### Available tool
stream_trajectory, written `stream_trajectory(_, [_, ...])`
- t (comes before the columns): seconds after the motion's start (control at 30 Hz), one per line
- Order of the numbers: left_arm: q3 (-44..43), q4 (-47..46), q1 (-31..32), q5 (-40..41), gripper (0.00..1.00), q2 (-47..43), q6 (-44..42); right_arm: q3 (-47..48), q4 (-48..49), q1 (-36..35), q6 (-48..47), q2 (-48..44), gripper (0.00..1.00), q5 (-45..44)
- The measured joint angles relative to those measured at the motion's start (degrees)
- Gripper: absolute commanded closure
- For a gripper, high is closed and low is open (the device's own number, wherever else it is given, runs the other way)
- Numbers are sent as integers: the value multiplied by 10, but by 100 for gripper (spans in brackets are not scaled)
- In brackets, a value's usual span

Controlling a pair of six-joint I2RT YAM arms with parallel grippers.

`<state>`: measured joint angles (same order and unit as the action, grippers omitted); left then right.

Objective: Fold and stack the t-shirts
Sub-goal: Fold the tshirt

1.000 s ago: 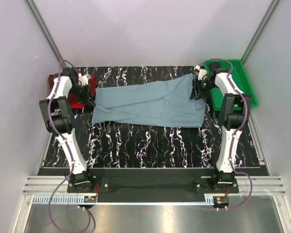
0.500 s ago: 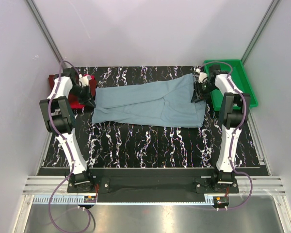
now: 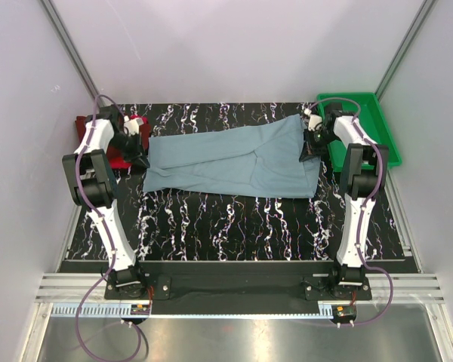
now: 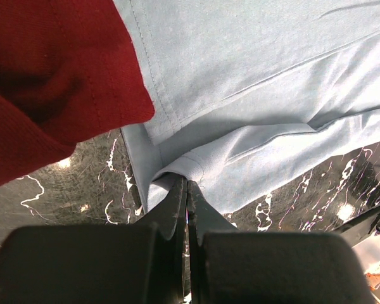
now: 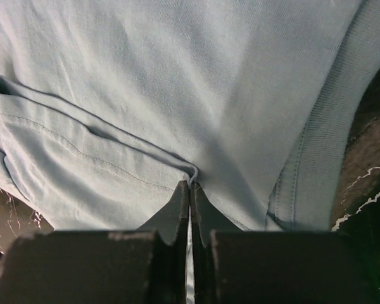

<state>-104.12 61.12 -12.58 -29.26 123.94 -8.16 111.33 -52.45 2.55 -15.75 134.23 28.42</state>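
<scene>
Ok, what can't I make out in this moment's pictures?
Top view: the left arm covers most of the maroon shirt and red shirt.
Top view: the right arm hides part of the green tray.
Left wrist view: the red shirt runs off the frame edge.
Right wrist view: the fingers of the right end effector hide how much grey-blue t-shirt they pinch.

No text, label, brand, number or sign can be read anywhere.
</scene>
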Motion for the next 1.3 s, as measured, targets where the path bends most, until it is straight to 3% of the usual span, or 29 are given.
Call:
stream_trajectory(0.27, [-5, 3, 1, 0, 100, 0, -1, 3, -7, 1, 3, -15, 100, -1])
stream_trajectory(0.73, [-12, 20, -3, 2, 100, 0, -11, 30, -8, 2, 6, -155, 100, -8])
stream_trajectory(1.3, [25, 50, -3, 5, 100, -31, -13, 73, -6, 2, 10, -159, 100, -19])
